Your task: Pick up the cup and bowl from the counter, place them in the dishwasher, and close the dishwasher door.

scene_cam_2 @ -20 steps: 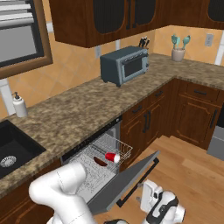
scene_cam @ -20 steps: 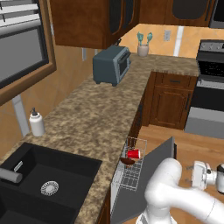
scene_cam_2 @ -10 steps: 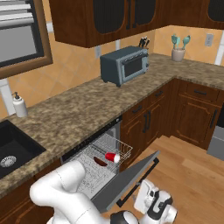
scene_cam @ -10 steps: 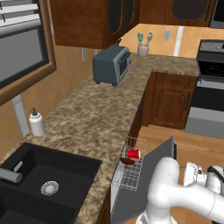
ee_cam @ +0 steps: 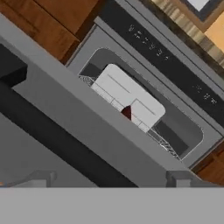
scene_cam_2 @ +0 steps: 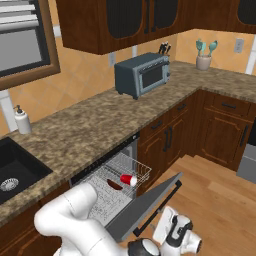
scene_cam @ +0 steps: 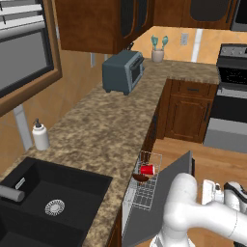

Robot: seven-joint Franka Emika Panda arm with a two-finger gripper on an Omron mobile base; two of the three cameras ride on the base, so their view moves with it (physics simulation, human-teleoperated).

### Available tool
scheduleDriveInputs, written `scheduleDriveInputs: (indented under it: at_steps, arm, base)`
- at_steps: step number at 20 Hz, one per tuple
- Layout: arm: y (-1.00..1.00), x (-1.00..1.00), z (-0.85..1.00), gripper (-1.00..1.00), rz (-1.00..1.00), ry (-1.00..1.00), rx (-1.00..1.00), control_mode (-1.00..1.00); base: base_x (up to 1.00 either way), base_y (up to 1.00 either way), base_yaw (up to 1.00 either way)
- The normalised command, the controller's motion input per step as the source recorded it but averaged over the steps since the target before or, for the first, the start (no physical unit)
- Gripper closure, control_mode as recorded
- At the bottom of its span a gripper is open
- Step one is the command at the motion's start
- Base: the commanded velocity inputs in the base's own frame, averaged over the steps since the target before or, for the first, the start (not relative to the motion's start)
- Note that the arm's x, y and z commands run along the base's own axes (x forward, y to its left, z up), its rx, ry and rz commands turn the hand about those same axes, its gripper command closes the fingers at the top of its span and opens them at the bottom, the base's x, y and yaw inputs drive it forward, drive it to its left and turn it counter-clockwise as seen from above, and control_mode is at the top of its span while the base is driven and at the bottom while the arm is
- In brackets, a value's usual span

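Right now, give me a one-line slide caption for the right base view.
Cup and bowl sit in the dishwasher rack; the open gripper is beside the half-raised dishwasher door.

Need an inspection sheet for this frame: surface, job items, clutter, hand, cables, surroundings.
Surface: counter, speckled brown granite.
Job's things: cup on its side and bowl in the dishwasher rack; dishwasher door partly open.
Clutter: toaster oven, soap bottle, utensil holder.
Hand: hand open, holding nothing, low beyond the door's outer face.
Cables: nothing seen.
Surroundings: sink, range, wood floor.
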Motion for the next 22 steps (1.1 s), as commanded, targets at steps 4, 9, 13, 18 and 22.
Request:
scheduleDriveInputs:
  at_steps: [4, 9, 13, 18, 22]
  arm:
    - [-0.54, 0.54, -1.00, -1.00, 0.23, 0.18, 0.24, -1.00]
    - [-0.30, 0.43, -1.00, -1.00, 0.22, 0.14, 0.25, -1.00]
    - [0.74, 0.49, -0.79, -1.00, 0.21, -0.14, 0.28, -1.00]
    - [1.00, 0.63, -0.69, -1.00, 0.14, -0.34, 0.23, -1.00]
    - [1.00, 0.88, -0.71, -1.00, 0.09, -0.32, 0.15, -1.00]
  base:
    - [0.00, 0.00, 0.00]
    - [0.00, 0.00, 0.00]
    - [0.00, 0.00, 0.00]
    - [0.00, 0.00, 0.00]
    - [0.00, 0.00, 0.00]
